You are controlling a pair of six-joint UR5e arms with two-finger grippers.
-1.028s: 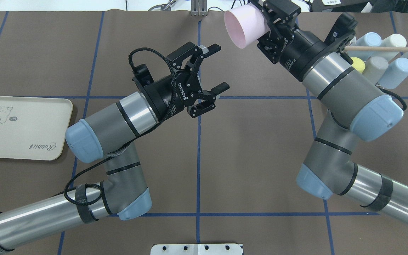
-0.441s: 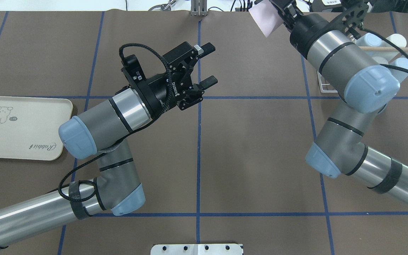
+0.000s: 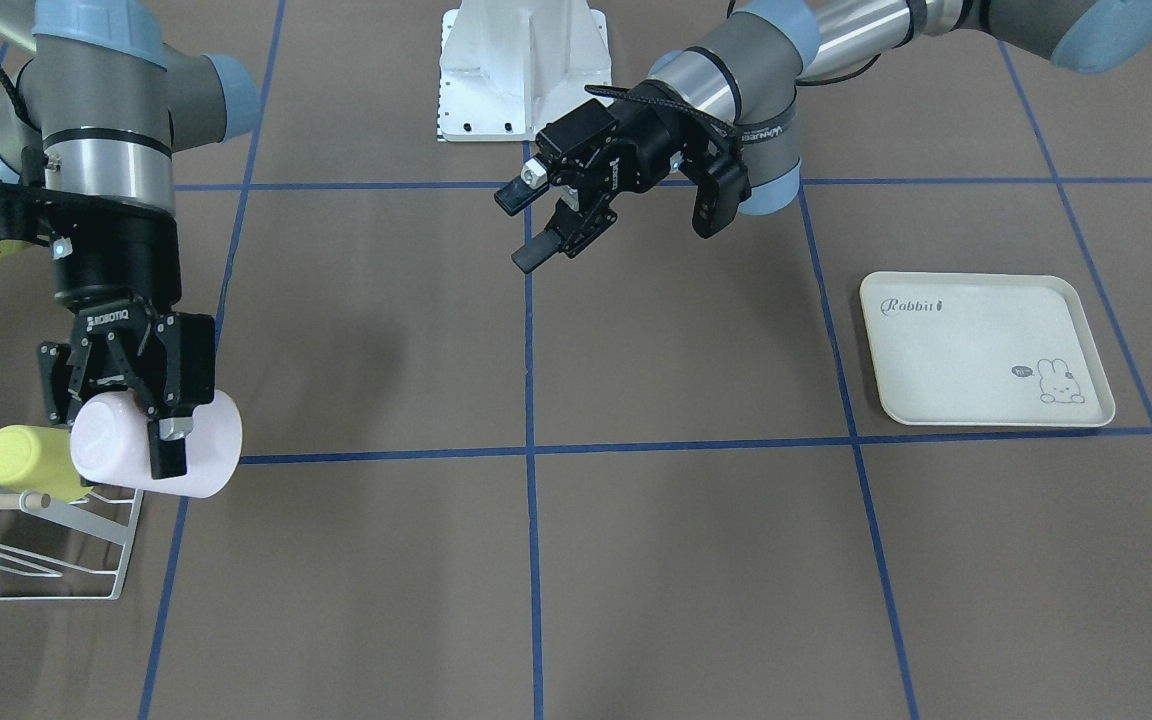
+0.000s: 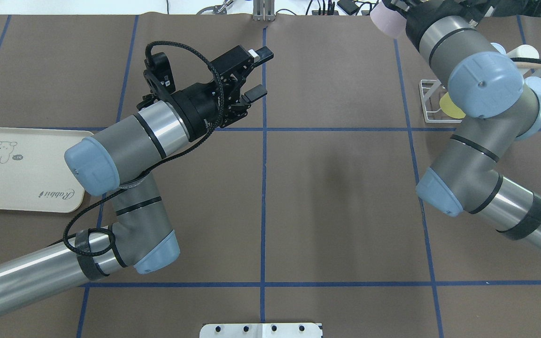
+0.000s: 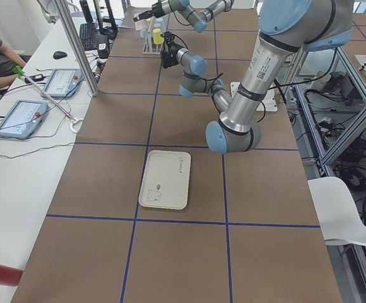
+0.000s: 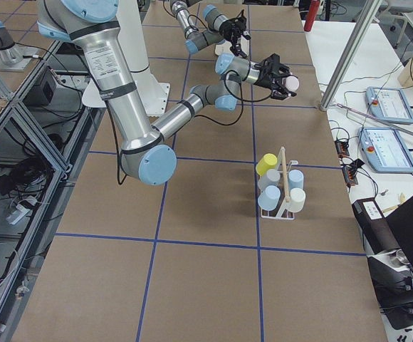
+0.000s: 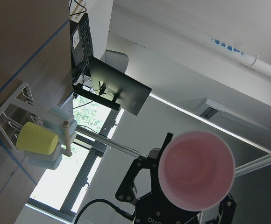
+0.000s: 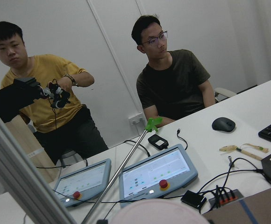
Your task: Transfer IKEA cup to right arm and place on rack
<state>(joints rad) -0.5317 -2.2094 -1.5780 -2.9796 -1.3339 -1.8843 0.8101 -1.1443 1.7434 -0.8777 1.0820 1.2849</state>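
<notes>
**Front-facing view.** My right claw (image 3: pixel 144 432) is clamped across the pink IKEA cup (image 3: pixel 208 445), which is carried above the desk (image 3: pixel 696 560) on its side. The cup's long axis runs roughly 9-to-3, mouth toward 3 o'clock. The rack (image 3: pixel 86 545) lies lower, near, at about 7 o'clock from the cup — this arm is the nearer one. My left claw (image 3: pixel 519 227) — spread wide, empty — hangs well apart at 2 o'clock.

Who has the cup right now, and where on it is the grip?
The right gripper holds the pink cup, jaws across its side wall about mid-length. The left gripper is open and empty.
</notes>
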